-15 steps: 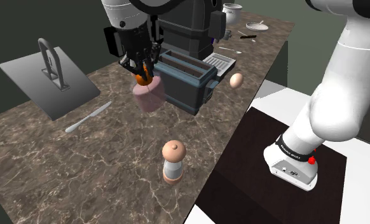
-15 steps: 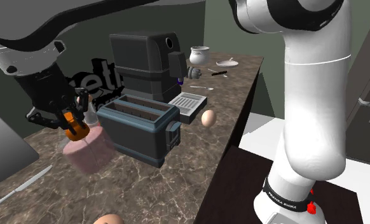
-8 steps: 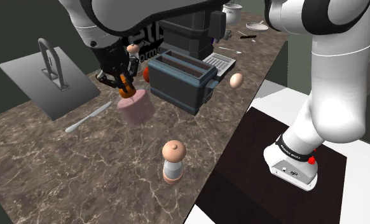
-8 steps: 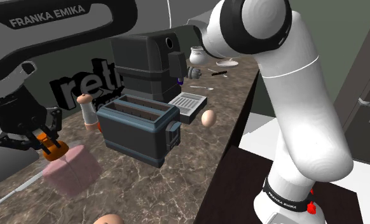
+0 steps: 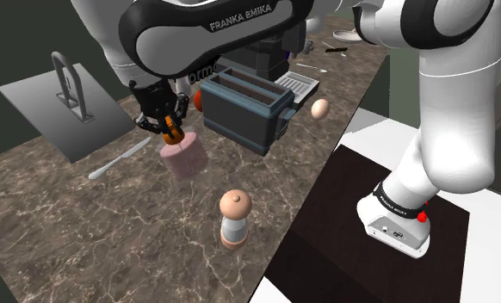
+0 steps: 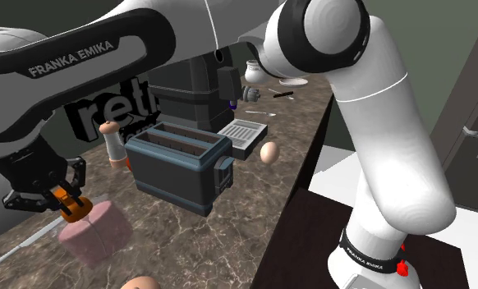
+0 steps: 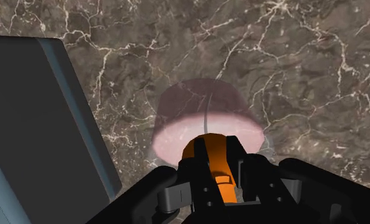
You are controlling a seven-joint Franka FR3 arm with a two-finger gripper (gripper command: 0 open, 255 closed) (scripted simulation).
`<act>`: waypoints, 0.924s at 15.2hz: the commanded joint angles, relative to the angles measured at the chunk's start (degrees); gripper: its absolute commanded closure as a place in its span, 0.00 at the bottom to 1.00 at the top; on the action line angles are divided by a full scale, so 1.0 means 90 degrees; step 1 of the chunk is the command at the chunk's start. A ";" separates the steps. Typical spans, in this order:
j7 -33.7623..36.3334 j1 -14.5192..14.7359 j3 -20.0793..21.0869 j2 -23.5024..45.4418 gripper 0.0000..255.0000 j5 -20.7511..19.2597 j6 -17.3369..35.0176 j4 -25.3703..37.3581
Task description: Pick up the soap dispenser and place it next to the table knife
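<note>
In the shoulder view the pincer is clamped on the orange pump of the pink, see-through soap dispenser, which hangs low over the table near the table knife. The second exterior view shows its body tilted below that narrow neck, so it is probably light but apt to swing. In the wrist view both fingers clasp the pump, a small, smooth hold that could slip.

Shoulder view: high beside the stand, over the worktop. Second exterior: lower, nearer, sharing the toaster. Wrist: straight down, close.
</note>
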 commanded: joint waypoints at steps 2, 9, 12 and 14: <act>0.0049 -0.0022 -0.0016 0.0039 1.00 -0.0033 0.0212 -0.0180; 0.0064 -0.0031 -0.0013 0.0054 1.00 -0.0046 0.0260 -0.0220; 0.0062 -0.0039 -0.0007 0.0038 0.00 -0.0041 0.0256 -0.0230; 0.0066 -0.0044 -0.0001 0.0017 0.00 -0.0032 0.0258 -0.0254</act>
